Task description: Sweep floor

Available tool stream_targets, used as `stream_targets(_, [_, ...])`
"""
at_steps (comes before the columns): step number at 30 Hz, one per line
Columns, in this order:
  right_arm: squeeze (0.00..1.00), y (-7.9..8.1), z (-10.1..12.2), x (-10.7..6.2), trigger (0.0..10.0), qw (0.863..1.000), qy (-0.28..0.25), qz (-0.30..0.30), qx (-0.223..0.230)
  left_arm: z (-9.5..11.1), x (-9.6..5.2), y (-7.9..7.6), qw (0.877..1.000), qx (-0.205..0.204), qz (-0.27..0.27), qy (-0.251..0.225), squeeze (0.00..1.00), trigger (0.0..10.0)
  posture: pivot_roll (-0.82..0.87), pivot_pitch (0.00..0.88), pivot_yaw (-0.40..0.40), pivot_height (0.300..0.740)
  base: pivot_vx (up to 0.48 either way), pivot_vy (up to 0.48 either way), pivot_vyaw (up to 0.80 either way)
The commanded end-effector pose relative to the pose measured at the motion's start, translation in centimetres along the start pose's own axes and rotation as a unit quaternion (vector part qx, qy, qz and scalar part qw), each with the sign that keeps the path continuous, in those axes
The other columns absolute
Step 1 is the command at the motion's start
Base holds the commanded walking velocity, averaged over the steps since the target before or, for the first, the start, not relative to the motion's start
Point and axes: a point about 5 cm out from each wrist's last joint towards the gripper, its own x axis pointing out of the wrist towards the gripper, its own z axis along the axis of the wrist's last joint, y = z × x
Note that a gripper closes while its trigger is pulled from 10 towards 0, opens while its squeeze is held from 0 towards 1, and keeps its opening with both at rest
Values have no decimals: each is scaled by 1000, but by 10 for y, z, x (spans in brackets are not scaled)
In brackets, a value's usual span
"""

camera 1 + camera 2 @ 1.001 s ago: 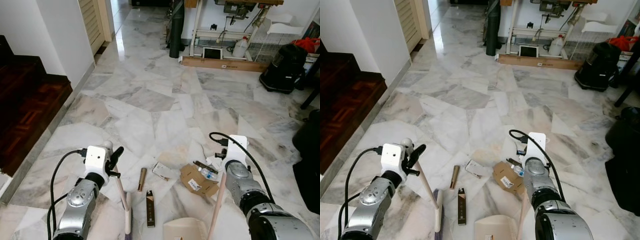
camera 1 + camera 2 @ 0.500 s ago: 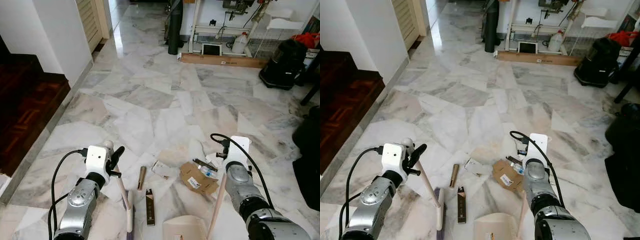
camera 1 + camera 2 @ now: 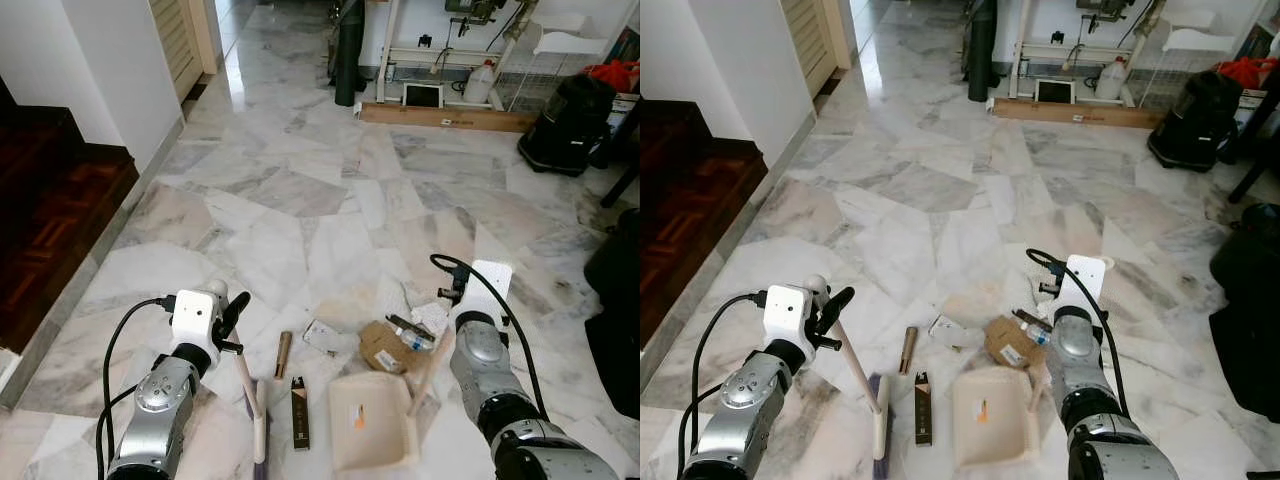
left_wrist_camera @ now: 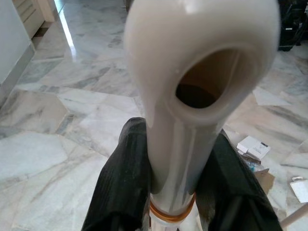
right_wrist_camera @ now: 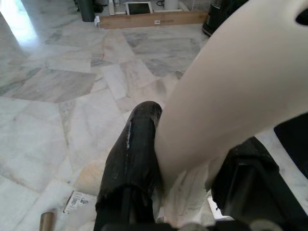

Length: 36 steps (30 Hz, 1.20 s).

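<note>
My left gripper (image 3: 231, 316) is shut on the cream broom handle (image 3: 243, 377); in the left wrist view its black fingers (image 4: 122, 178) clamp the handle's hollow top. The broom head (image 3: 258, 442) rests on the marble floor by my left side. My right gripper (image 5: 187, 168) is shut on the cream dustpan handle (image 3: 426, 364). The dustpan (image 3: 372, 420) is tipped up off the floor, its mouth close to a brown cardboard piece (image 3: 383, 347). Litter lies ahead of it: a white box (image 3: 322, 337), a brown tube (image 3: 283, 354), a dark carton (image 3: 300, 426), a small bottle (image 3: 412, 338) and crumpled paper (image 3: 433, 315).
Dark wooden stairs (image 3: 50, 220) rise on the left beside a white wall. A black vacuum (image 3: 565, 130) and a long cardboard box (image 3: 445, 117) stand at the far side. A black bulky object (image 3: 615, 320) sits close on the right. Open marble floor stretches ahead.
The dustpan has swung forward from the picture's bottom edge up to the cardboard piece. The right arm has risen and turned with it. The broom and left arm have stayed put.
</note>
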Motion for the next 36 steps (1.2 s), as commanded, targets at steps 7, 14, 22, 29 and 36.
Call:
stream_targets(7, [0, 4, -14, -6, 10000, 1000, 19, 11, -8, -8, -4, -3, 1000, -14, -11, 22, 0, 10000, 15, 83, -31, 740, 0, 0, 0])
stream_targets(14, [0, 4, -29, -11, 10000, 998, 52, 17, -26, -10, -4, -5, 999, -19, -25, 33, 0, 10000, 21, 83, -29, 740, 0, 0, 0])
stream_targets(22, [0, 4, -36, -14, 10000, 997, 65, 16, -31, -13, -5, -8, 997, -47, -39, 40, 0, 10000, 22, 86, -27, 740, 0, 0, 0])
stream_targets(29, [0, 4, -38, -15, 10000, 997, 68, 14, -31, -9, -5, -10, 995, -71, -63, 38, 0, 10000, 24, 87, -26, 740, 0, 0, 0])
stream_targets(36, [0, 5, -37, -15, 10000, 997, 67, 11, -30, -4, -6, -11, 991, -90, -93, 36, 0, 10000, 30, 87, -26, 740, 0, 0, 0])
